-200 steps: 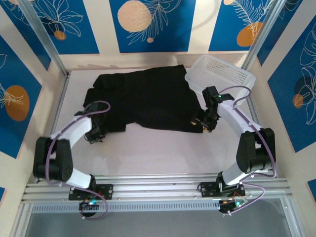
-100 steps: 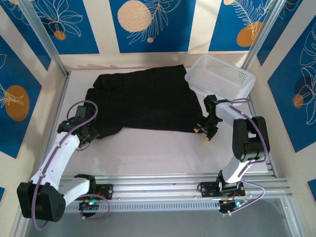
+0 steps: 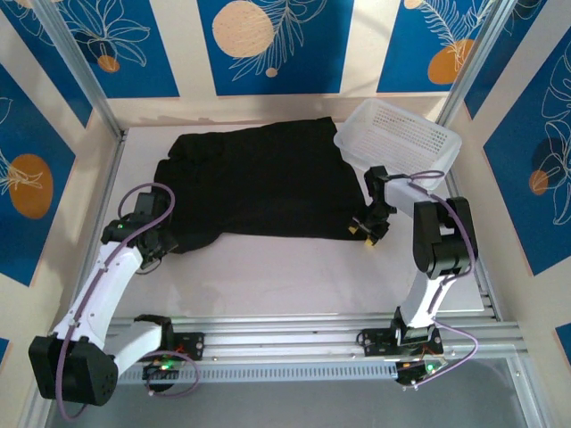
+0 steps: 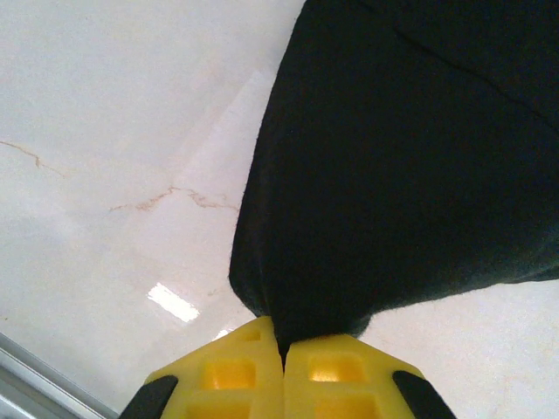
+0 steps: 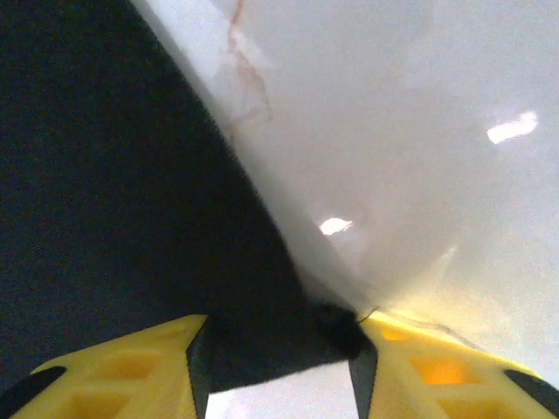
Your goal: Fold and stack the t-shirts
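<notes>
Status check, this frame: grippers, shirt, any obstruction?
Left gripper shut on black t-shirt, near left corner. Right gripper open, jaws astride near right hem corner. Shirt spread out, not yet folded. White perforated basket beside its far right corner.

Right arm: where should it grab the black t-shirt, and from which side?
Grip the near-right corner, coming from the near edge, low over the table. The t-shirt lies flat, so only its edge offers a pinch. That corner sits inside the open right gripper.
</notes>
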`<state>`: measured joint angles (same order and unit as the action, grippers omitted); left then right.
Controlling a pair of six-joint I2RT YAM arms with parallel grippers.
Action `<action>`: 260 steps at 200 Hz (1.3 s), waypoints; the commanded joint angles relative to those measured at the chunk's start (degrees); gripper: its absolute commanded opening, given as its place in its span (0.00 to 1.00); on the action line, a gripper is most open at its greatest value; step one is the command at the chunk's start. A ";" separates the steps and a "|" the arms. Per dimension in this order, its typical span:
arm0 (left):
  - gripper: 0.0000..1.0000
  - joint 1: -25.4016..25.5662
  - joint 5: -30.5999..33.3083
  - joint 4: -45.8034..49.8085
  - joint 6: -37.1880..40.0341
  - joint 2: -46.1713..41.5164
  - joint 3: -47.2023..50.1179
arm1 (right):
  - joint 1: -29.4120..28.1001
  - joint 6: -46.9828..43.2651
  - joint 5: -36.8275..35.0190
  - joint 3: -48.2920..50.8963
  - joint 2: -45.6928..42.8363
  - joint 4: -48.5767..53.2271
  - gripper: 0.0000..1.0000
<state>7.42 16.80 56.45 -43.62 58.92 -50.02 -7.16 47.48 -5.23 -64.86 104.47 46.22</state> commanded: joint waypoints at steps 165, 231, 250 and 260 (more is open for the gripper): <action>0.00 -0.13 16.05 -8.05 12.36 -7.99 -49.81 | -11.31 -10.92 3.70 -24.57 -38.52 -11.28 0.00; 0.00 -1.64 7.02 -4.63 11.97 10.09 -64.55 | -8.47 -5.86 14.29 -32.59 -30.66 -10.83 0.00; 0.00 -4.86 0.57 -6.52 8.94 16.91 -64.85 | -7.57 -4.05 18.42 -33.18 -24.05 -15.00 0.00; 0.00 -7.24 -2.40 -7.70 7.47 20.05 -65.04 | -7.27 -3.65 20.25 -34.74 -19.78 -16.43 0.00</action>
<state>4.19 23.51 50.00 -32.82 70.61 -115.77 -15.42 41.15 8.58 -98.19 75.37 33.41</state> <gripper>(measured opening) 0.044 0.064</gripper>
